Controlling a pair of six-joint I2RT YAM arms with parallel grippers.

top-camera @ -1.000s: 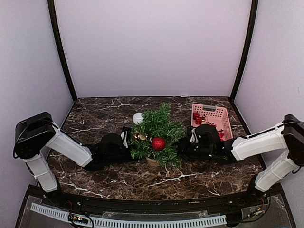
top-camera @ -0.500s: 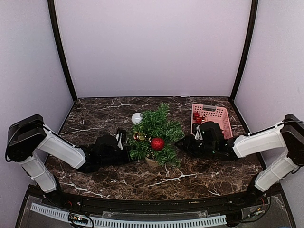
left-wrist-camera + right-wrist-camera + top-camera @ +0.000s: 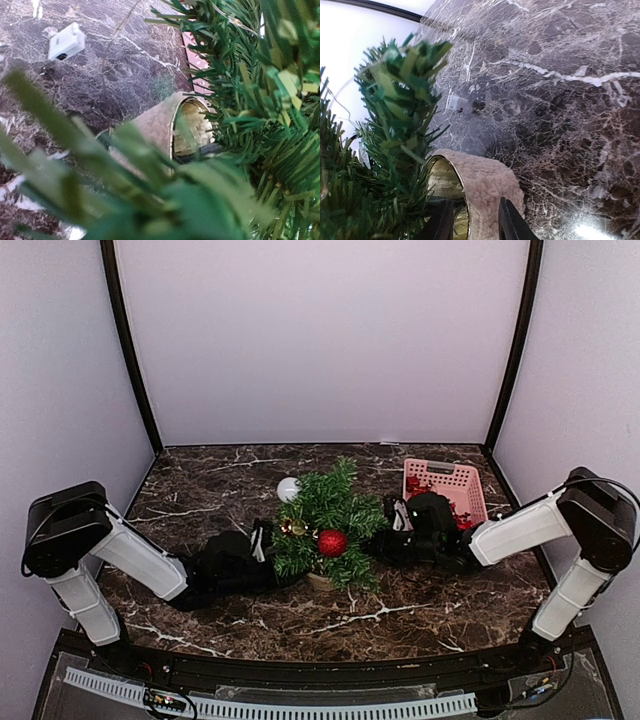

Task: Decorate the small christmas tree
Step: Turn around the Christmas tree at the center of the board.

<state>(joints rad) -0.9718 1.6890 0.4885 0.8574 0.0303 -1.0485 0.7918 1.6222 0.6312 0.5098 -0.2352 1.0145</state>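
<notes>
Your right gripper (image 3: 473, 212) is closing on the small christmas tree (image 3: 328, 522). In the right wrist view its two dark fingers (image 3: 442, 222) straddle the wall of the tree's tan base (image 3: 487, 187), one on the side of the gold lining and the other on the side of the fuzzy outside, still apart. From above, this gripper reaches in low on the tree's right side, under the branches.

Your left gripper (image 3: 270, 552) is pushed into the tree's lower left branches. From above its fingertips are buried in needles, and its own camera shows mostly blurred green up close. Its jaws are apart, but you cannot tell whether it holds anything. Past the needles, that camera catches the base and its gold lining.

The tree itself stands on the dark marble table (image 3: 200, 490), between your two grippers. A red glitter ball (image 3: 332, 542) hangs on the tree's front, with a small gold ornament (image 3: 297, 527) just to its left. A white ball (image 3: 289, 489) sits against the tree's upper left branches. A small white block (image 3: 66, 42) lies on the marble near the tree's base, apart from it. A pink basket (image 3: 465, 485) holding red ornaments (image 3: 414, 486) stands behind and to the right of the tree, close to it.
</notes>
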